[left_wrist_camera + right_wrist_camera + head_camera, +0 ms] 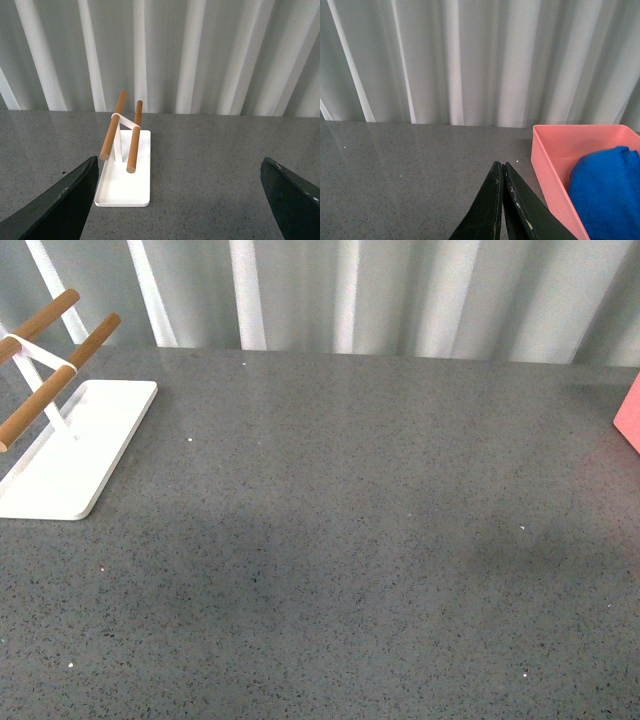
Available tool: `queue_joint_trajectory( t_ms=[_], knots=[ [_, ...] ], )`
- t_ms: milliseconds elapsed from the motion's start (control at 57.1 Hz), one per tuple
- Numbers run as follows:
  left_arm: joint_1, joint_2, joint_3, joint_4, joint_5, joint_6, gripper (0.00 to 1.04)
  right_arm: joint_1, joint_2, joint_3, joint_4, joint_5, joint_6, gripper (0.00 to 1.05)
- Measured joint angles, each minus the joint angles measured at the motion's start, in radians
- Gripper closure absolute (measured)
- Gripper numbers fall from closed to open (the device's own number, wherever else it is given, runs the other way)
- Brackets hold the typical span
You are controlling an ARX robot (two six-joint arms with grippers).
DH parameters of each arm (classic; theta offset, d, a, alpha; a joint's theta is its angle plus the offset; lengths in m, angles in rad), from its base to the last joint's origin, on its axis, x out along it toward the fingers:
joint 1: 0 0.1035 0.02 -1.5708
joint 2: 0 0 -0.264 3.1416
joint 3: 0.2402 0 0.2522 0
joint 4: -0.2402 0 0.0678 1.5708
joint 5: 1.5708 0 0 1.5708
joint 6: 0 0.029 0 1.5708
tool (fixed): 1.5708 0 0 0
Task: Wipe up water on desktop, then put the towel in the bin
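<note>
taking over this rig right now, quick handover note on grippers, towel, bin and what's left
Left gripper: open, empty, facing the white rack.
Right gripper: shut, empty, hanging over the desktop beside the pink bin.
The towel lies inside the bin, bunched up.
Done: towel is binned; no water shows on the desktop in the front view.
Left: apparently nothing but parking the arms; check the surface for any leftover wet patch, since glare could hide it.

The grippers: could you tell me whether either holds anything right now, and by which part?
Nothing is held. The left gripper is open and empty; the right gripper is shut on nothing, and the towel lies in the bin.
</note>
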Motion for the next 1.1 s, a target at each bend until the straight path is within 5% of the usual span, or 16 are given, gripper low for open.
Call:
queue_joint_trajectory(
  t_ms=[1102],
  knots=[
    [0.000, -0.001, 0.000, 0.000, 0.000, 0.000, 0.07, 0.001, -0.403, -0.032, -0.348, 0.007, 0.007, 1.02]
  ],
)
